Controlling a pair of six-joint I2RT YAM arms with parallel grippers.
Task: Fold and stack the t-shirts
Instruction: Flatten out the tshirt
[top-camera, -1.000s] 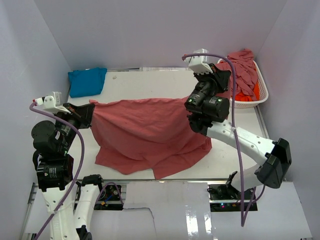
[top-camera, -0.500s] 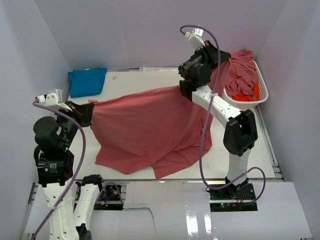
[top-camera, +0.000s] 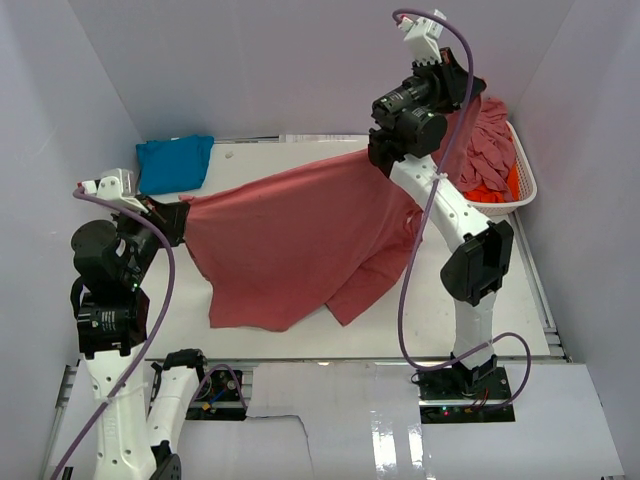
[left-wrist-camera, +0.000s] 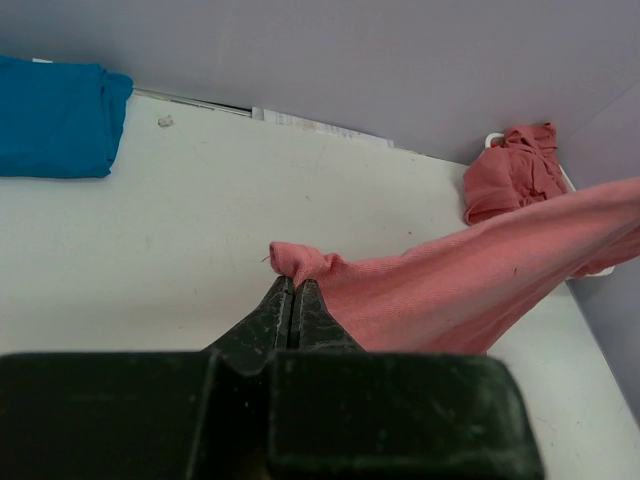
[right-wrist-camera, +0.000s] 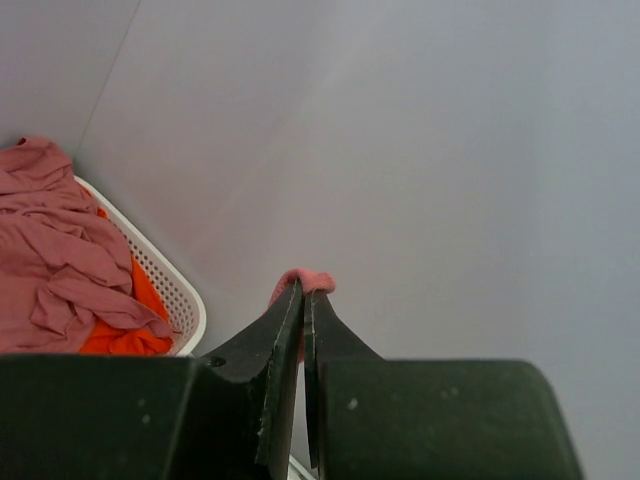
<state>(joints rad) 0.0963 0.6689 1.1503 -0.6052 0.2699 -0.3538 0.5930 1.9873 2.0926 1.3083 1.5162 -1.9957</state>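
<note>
The left gripper (left-wrist-camera: 292, 285), low in the left-wrist view, has its black jaws pressed together on a bunched corner of a dusty rose-red t-shirt (top-camera: 290, 240). The right gripper (right-wrist-camera: 303, 290) is clamped in the same way, with a small tuft of rose cloth showing above its tips against the grey wall. In the overhead view the shirt stretches from the left middle of the frame up toward the upper right. Its lower part is draped on the white table (top-camera: 440, 320) at centre. The right arm (top-camera: 478, 262) crosses in front of the shirt's right edge. A folded turquoise t-shirt (top-camera: 175, 163) lies at the upper left, apart from the rose one. At the right edge, a white slatted basket (top-camera: 522, 190) holds crumpled rose shirts (top-camera: 490, 135) over an orange one (top-camera: 492, 187). A white strip (left-wrist-camera: 320, 126) lies along the table's far edge, with small dark printed marks on it.
</note>
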